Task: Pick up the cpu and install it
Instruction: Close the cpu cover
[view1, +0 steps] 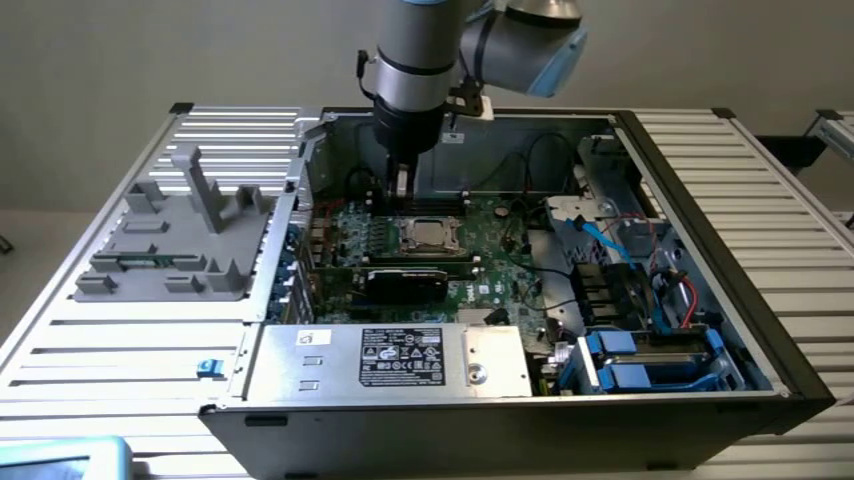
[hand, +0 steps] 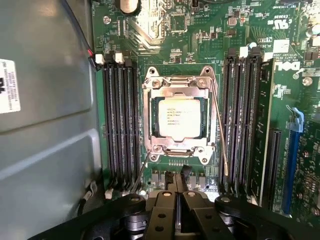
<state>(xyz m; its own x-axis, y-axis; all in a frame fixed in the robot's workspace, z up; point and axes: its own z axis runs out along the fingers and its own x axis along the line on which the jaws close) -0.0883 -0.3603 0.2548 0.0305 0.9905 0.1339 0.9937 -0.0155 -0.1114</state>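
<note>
The cpu (hand: 178, 118) lies flat inside the socket frame (hand: 177, 85) on the green motherboard, its silver top with printed text facing up. The exterior view has the cpu (view1: 430, 235) at the board's middle. My gripper (hand: 176, 179) hangs above the board just beside one edge of the socket, apart from the cpu. Its two black fingers are pressed together and nothing is between them. From the exterior view the gripper (view1: 400, 196) points straight down into the open computer case, just behind the socket.
Black memory slots (hand: 120, 125) flank the socket on both sides, and thin wire levers (hand: 220, 130) run along it. A silver power supply box (view1: 400, 355) with a white label fills the left part of the case front. A grey moulded tray (view1: 174, 240) sits on the exterior view's left.
</note>
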